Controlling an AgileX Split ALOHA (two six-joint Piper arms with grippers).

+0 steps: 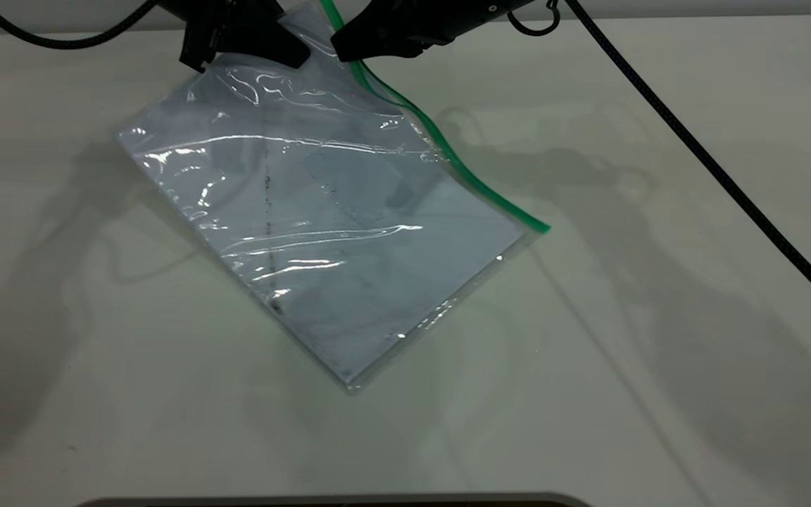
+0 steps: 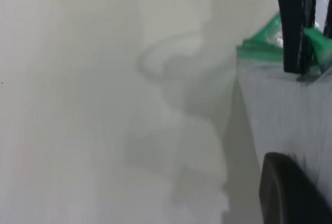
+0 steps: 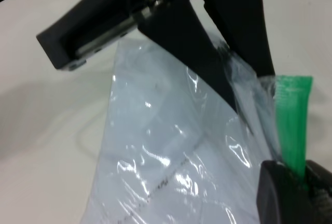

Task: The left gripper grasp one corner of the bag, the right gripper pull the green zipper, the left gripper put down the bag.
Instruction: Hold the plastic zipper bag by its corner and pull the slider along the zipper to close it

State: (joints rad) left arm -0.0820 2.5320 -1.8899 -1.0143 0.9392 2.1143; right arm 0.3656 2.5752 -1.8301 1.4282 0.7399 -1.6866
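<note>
The bag [image 1: 349, 246] is a clear pouch with white sheets and a dark smudge line. It hangs tilted, its near corner resting on the table [image 1: 659, 352] and its far corner lifted. My left gripper [image 1: 286, 42] is shut on that raised corner; in the right wrist view its fingertips [image 3: 241, 107] pinch the plastic. The green zipper [image 1: 462, 169] runs along the bag's right edge. My right gripper [image 1: 349, 53] is shut on its upper end, with the green strip [image 3: 290, 115] passing between my own fingers [image 3: 270, 193]. The left wrist view shows the green edge [image 2: 259, 50] and the bag [image 2: 280, 115].
A black braided cable [image 1: 715, 169] crosses the table at the right, and another cable [image 1: 60, 39] hangs at the far left. A dark rim [image 1: 321, 501] shows at the near table edge. Open tabletop lies left, right and in front of the bag.
</note>
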